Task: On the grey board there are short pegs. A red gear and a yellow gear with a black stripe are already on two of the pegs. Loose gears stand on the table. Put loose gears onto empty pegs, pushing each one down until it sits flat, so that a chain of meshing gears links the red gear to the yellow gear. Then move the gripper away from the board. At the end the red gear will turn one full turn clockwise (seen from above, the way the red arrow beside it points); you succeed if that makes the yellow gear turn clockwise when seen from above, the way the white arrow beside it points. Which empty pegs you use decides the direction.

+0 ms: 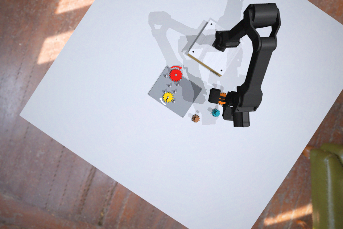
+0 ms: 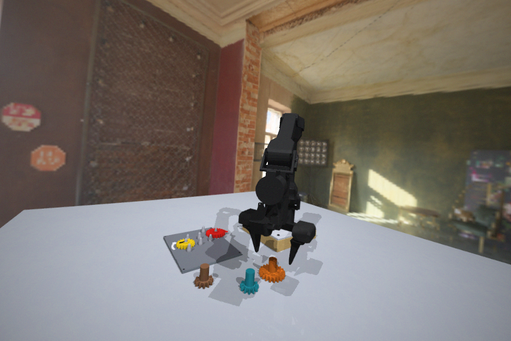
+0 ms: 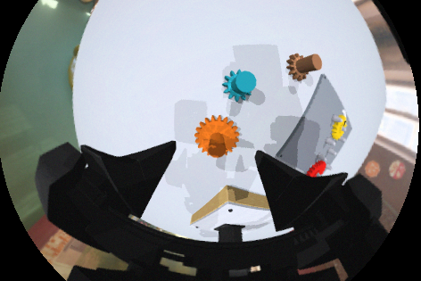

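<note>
Pincer: the gripper (image 1: 221, 103) (image 2: 273, 257) (image 3: 217, 150) is hanging off the grey board (image 1: 185, 104) (image 2: 189, 260) (image 3: 318, 103), fingers spreading wide, gripping nothing.
Orange gear: it (image 1: 222, 102) (image 2: 271, 274) (image 3: 217, 128) is standing upright on the table, apart from the board (the fingertips are hovering above its level).
Teal gear: it (image 1: 215, 112) (image 2: 249, 287) (image 3: 239, 85) is standing upright, also apart from the board.
Brown gear: it (image 1: 195, 118) (image 2: 204, 280) (image 3: 303, 64) is standing upright near the board's corner.
Red gear, yellow gear: both (image 1: 173, 76) (image 2: 216, 234) (image 3: 316, 169) (image 1: 170, 95) (image 2: 186, 245) (image 3: 338, 130) are sitting on board pegs.
Bare pegs: several (image 1: 169, 85) (image 2: 200, 241) are rising from the board.
Arm's base: it (image 1: 205, 51) (image 3: 241, 213) is resting near the board.
</note>
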